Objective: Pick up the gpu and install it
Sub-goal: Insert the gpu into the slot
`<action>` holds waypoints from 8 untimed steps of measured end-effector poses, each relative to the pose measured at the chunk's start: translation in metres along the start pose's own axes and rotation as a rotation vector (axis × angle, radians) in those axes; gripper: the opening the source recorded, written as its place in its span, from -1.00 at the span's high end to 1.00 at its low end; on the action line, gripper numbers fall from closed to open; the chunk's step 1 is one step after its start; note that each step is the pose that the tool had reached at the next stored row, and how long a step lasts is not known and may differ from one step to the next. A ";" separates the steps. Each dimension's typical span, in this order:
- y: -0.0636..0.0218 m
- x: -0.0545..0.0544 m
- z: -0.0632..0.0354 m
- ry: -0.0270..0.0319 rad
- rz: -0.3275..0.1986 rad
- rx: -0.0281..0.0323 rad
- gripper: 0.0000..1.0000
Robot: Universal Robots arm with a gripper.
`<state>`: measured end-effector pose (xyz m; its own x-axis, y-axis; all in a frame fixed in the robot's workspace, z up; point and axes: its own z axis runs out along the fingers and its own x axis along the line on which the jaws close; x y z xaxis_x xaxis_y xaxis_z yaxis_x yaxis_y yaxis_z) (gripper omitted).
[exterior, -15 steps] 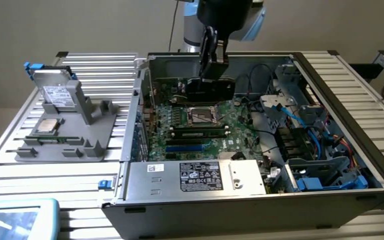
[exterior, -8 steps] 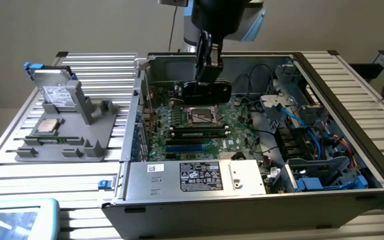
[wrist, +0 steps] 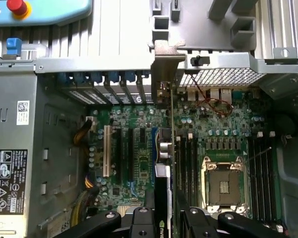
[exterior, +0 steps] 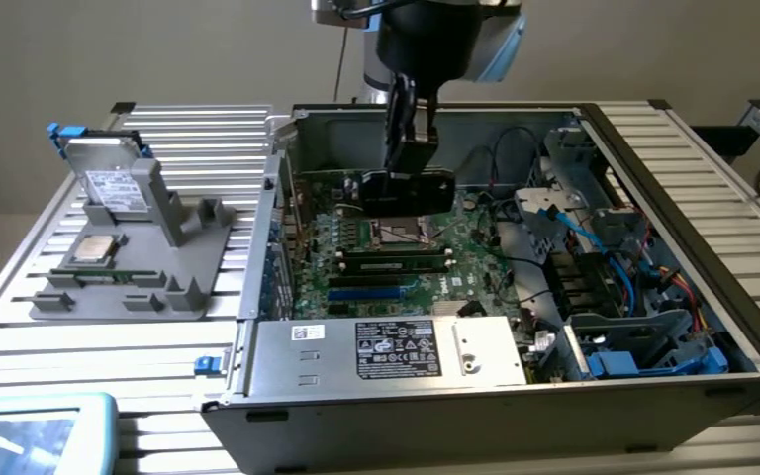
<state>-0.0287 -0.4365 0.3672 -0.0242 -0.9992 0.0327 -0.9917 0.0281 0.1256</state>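
The tool [wrist: 164, 218] is clenched on the gpu [wrist: 165, 148]. It grips the card's upper edge, so the card hangs edge-down over the motherboard [wrist: 124, 148], probably so that its connector can meet a slot. The metal bracket [wrist: 165, 69] faces the slot covers [wrist: 114, 84] at the motherboard's rear. Beyond the motherboard, outside the case [exterior: 486, 426], a grey holder [exterior: 155, 297] stands on the desk [exterior: 50, 346].

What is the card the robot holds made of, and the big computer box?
The gpu looks like a thin circuit board with a matte black face, probably plastic; its bracket is dull silvery metal, bent at the tip. The computer case looks like sheet metal: thin grey folded walls with a perforated grille. Only guesses from looks.
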 end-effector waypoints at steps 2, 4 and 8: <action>-0.0001 -0.002 0.0036 0.0004 0.000 0.0001 0.47; -0.0007 -0.002 0.0073 0.0016 0.000 0.0001 0.47; -0.0015 -0.002 0.0144 0.0025 0.000 0.0001 0.47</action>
<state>-0.0290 -0.4352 0.3527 -0.0243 -0.9991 0.0353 -0.9917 0.0285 0.1255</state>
